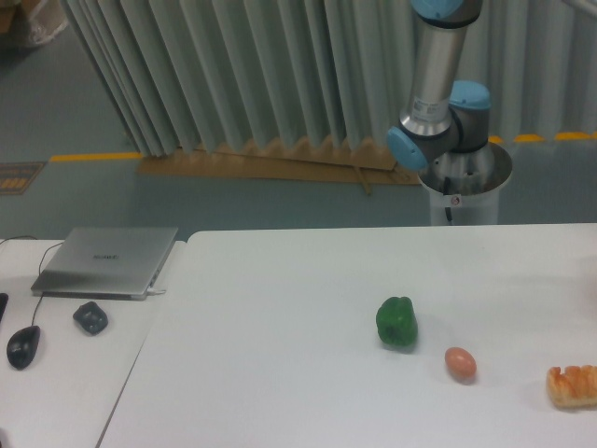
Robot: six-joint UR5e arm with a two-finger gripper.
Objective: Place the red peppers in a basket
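The red peppers are out of view, and so is the basket. Only the arm's base and lower links [438, 103] show, at the back right behind the table; the arm runs out past the top right of the picture. The gripper itself is outside the frame.
On the white table [280, 336] lie a green bell pepper [396, 323], a brown-pink egg [459, 363] and a bread roll [574, 385] at the right edge. On the left desk sit a closed laptop [107, 260], a dark mouse [23, 346] and a small dark object [90, 318].
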